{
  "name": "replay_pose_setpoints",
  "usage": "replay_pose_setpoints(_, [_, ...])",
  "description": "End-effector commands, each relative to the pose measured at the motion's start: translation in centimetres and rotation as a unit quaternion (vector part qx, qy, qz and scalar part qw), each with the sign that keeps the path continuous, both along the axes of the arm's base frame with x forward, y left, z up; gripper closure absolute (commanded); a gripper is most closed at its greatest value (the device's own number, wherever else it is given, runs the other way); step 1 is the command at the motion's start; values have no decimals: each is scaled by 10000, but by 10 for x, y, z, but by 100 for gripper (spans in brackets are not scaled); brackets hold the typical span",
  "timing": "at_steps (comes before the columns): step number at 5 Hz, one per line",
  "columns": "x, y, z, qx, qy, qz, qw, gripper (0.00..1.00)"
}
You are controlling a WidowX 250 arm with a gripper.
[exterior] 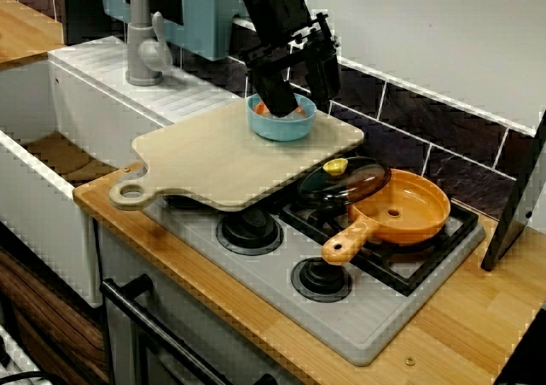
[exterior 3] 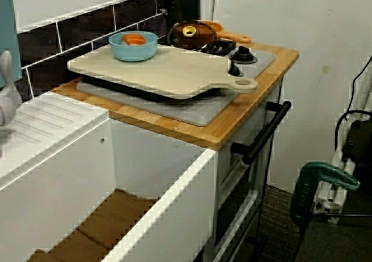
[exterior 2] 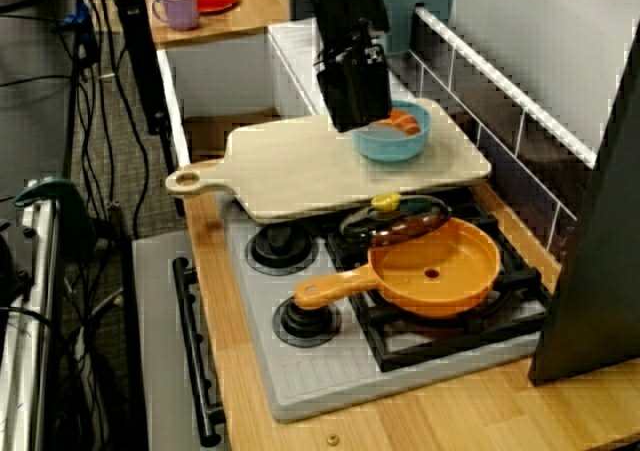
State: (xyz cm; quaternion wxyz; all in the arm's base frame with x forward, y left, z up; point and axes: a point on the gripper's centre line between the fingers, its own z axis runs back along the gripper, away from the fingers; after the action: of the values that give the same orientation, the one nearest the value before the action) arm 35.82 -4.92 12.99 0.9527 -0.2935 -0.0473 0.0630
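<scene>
The gripper [exterior: 304, 105] hangs over the bowl [exterior: 281, 127] at the back of the board [exterior: 222, 159]. In the front view its fingers [exterior: 277, 99] are spread apart. One dips inside the bowl and the other stands by the far rim, clamped on nothing visible. In the view from the stove's end the gripper [exterior 2: 358, 121] hides the bowl's left side, and whether a finger touches the contents cannot be told.

The bowl [exterior 2: 392, 141] is blue and shallow and stands upright on the board, near the tiled wall. In it lies an orange piece [exterior 2: 404, 122], seen most plainly in the view from the sink side [exterior 3: 134, 39]. What the piece is cannot be told.

The board lies flat across the left part of the stove [exterior: 367, 317]. Its handle, which has a hole in it, juts out over the tabletop [exterior: 461, 325] toward its front edge.

Just beside the board an orange pan [exterior: 409, 206] sits on the back right burner, empty, with its handle pointing to the front. A dark glass lid [exterior: 345, 180] with a yellow knob leans tilted between the board's edge and the pan's rim.

The sink holds nothing visible but its brown floor. On a far counter in the view from the stove's end stands a purple mug [exterior 2: 178, 9]; its inside is out of sight.
</scene>
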Motion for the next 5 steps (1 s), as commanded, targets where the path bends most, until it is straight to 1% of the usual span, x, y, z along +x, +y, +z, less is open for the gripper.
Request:
replay_pose_setpoints(1, [-5, -4, -8, -122, -144, 46, 9998, 0])
replay_pose_setpoints(2, [-12, -12, -20, -93, -105, 60, 9999, 0])
replay_pose_setpoints(3, [-12, -18, -28, -72, -50, 85, 9999, 0])
replay_pose_setpoints(4, [-5, -27, -31, -146, 51, 156, 9998, 0])
replay_pose_setpoints(5, [3, -33, -30, -164, 56, 219, 9996, 0])
